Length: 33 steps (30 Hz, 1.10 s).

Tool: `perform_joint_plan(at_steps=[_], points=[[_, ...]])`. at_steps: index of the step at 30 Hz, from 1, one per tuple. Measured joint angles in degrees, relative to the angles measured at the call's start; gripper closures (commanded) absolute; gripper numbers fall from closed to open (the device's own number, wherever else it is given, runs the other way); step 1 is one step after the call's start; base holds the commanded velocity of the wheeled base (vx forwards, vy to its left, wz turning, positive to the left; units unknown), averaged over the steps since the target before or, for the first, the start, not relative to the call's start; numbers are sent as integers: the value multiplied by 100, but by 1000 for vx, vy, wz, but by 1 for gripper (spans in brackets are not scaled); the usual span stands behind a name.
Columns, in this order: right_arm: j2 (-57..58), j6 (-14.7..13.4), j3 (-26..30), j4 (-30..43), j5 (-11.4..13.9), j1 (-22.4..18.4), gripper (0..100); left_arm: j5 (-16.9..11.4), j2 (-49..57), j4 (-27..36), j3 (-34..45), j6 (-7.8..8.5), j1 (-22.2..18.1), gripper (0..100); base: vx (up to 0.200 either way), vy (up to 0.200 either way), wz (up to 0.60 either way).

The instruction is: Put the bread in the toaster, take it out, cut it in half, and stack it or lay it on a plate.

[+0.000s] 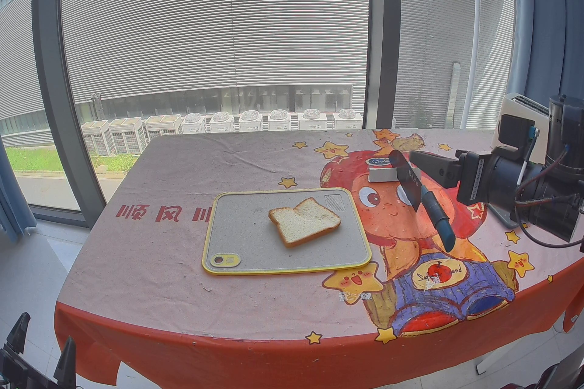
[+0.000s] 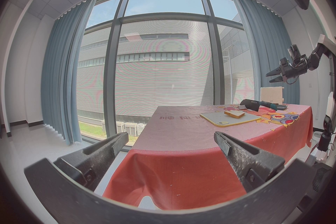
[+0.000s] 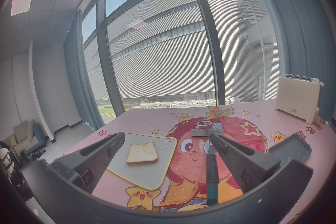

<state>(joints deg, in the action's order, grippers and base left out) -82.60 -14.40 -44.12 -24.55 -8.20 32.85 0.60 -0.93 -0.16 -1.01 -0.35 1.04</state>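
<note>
The worktop (image 1: 182, 250) carries a toaster (image 3: 297, 97). The right arm hides most of it in the head view, but it stands whole in the right wrist view, with a dark tray (image 3: 290, 147) near it. The cutting board (image 1: 243, 244) holds the bread (image 1: 304, 221). The right hand (image 3: 166, 137), near the knife (image 3: 211, 172), and the left hand (image 2: 170, 136), off the worktop's edge, both gape wide and hold nothing.

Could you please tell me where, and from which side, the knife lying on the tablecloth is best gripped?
Probably by its blue handle, coming from above. The black-bladed knife lies with its blade end by the small grey block. The handle points away from the block, clear of other things. The right pincer, which is open, could close across the handle's narrow sides.
</note>
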Motion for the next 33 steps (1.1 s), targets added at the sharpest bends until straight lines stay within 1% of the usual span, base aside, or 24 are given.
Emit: perform_joint_plan(at_steps=[7, 28, 33], points=[[-13, 22, 57, -2, 2, -107, 0, 0, 0, 0, 0, 0, 1, 0, 0, 0, 0], [-127, 33, 90, -13, 13, -124, 0, 0, 0, 0, 0, 2, 4, 0, 0, 0, 0], [-121, 37, 74, -11, 13, -210, 0, -5, 0, 0, 0, 2, 0, 0, 0, 0, 0]])
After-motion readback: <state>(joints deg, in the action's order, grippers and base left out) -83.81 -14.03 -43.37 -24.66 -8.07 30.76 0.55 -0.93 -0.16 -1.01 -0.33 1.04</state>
